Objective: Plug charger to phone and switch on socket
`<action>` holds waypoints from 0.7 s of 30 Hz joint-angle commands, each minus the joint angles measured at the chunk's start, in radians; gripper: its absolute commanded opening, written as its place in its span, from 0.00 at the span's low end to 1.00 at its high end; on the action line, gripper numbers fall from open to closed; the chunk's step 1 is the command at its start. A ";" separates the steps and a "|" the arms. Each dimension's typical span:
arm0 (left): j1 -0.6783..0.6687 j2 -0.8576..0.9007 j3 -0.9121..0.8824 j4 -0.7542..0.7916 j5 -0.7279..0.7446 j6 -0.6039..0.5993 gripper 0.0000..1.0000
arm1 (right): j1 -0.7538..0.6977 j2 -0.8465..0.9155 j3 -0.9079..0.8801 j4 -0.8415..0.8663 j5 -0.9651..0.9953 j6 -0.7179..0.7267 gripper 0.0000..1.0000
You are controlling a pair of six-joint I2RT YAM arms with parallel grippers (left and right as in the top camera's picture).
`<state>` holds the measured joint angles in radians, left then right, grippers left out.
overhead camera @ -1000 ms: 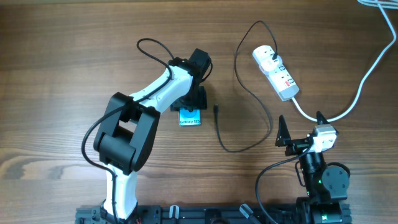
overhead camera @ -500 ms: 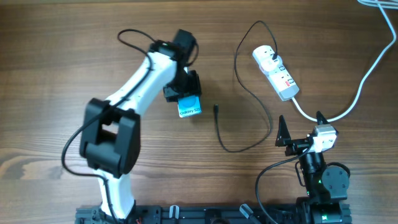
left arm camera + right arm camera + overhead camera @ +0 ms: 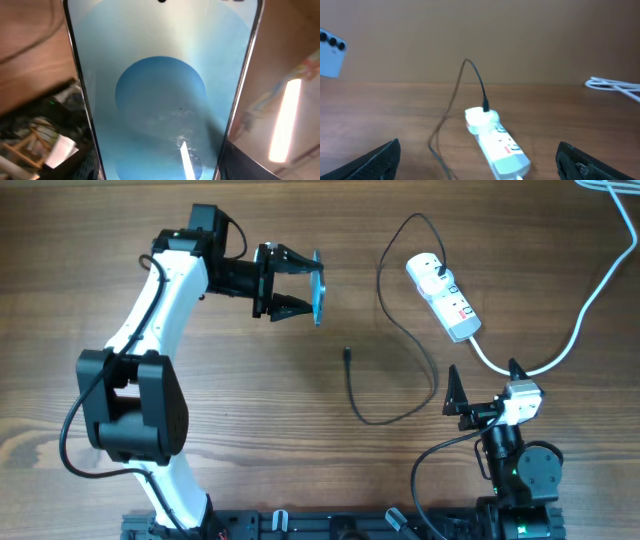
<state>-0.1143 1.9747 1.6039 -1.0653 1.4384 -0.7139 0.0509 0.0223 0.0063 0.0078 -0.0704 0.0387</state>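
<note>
Holding the phone (image 3: 318, 286) up off the desk (image 3: 560, 240) in the left pincer (image 3: 303, 285), closed on its two sides, with the blue screen (image 3: 160, 100) filling the left wrist view. Judging from this, only at the first step: picked up, but connected to nothing.

Seeing the charger (image 3: 400, 412) with one end seated in the socket (image 3: 443, 297), and its small connector tip (image 3: 347, 355) lying loose on the desk, below the left pincer and a little to the side, well apart from the phone.

Finding the right pincer (image 3: 483, 376) spread wide and gripping nothing, with the socket straight ahead of it, near but not touched.

Cannot tell from here if the switches (image 3: 452, 288) stand on or off; probably not pressed yet.

Left to do, as it seems: bringing tip and phone port together, pushing in, then pressing the switch on the socket.
</note>
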 commanded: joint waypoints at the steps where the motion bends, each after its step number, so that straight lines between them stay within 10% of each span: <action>1: 0.011 -0.031 0.024 0.010 0.138 -0.058 0.58 | 0.002 -0.003 -0.001 0.024 -0.336 0.474 1.00; 5: 0.018 -0.031 0.024 0.010 0.138 -0.058 0.58 | 0.002 0.003 -0.001 0.135 -0.534 1.056 1.00; 9: 0.023 -0.031 0.024 0.010 0.138 -0.058 0.58 | 0.002 0.074 0.184 0.278 -0.604 0.929 0.99; 14: 0.031 -0.031 0.024 0.010 0.138 -0.061 0.58 | 0.002 0.560 0.908 -0.658 -0.348 0.435 1.00; 18: 0.034 -0.031 0.024 0.010 0.135 -0.061 0.59 | 0.026 0.826 1.116 -0.740 -0.618 0.338 0.99; 21: 0.034 -0.031 0.024 0.010 0.133 -0.061 0.58 | 0.326 1.057 1.316 -0.979 -0.113 0.369 0.99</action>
<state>-0.0883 1.9747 1.6058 -1.0550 1.5246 -0.7727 0.1890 0.9607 1.1751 -0.8688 -0.5289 0.4202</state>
